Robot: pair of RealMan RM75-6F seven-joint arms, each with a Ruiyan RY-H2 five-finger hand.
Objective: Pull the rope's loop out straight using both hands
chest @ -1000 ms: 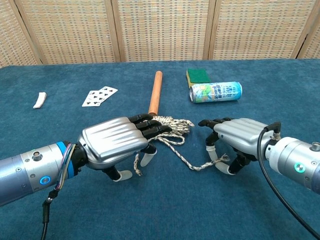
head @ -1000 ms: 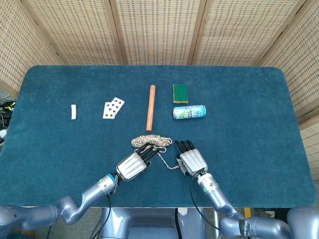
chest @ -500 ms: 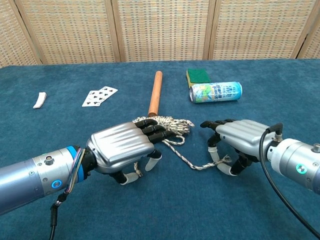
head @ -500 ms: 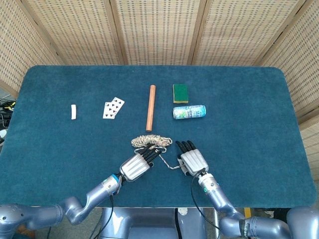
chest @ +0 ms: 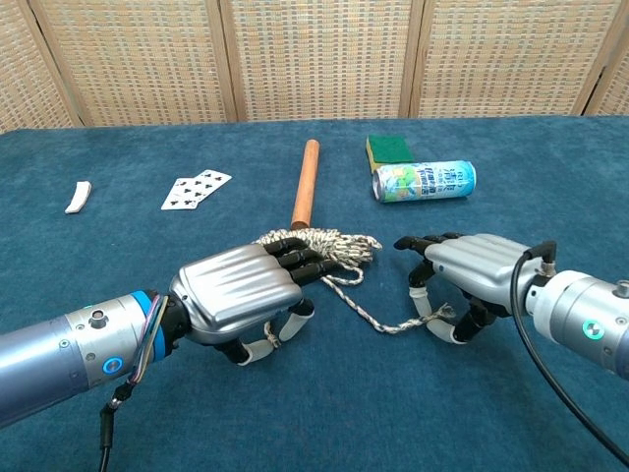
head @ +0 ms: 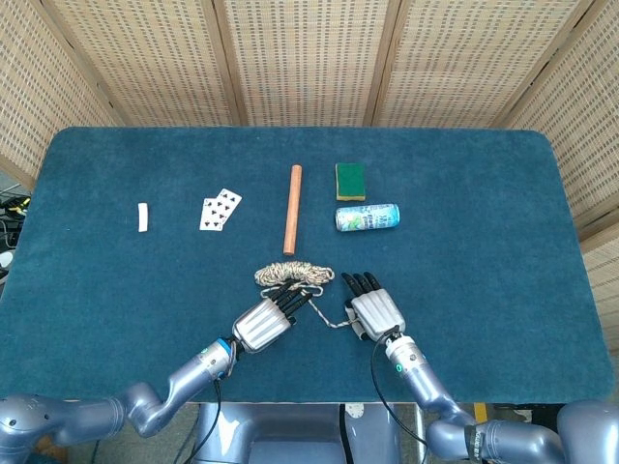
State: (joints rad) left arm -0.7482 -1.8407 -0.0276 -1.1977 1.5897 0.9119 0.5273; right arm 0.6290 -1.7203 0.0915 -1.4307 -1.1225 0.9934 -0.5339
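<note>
Braided cream-and-tan cord, the rope (chest: 339,258) looks light, limp and rough enough to grip; it should follow a pull without springing back. Its bundled loop lies at table centre, at 12 o'clock from the left hand (chest: 239,293), whose curled fingers rest on the coil; whether they grip it I cannot tell. A tail runs toward 4 o'clock to the right hand (chest: 470,276), apparently pinched there. The loop's long axis runs 9 to 3. Best holds: each loop end
</note>
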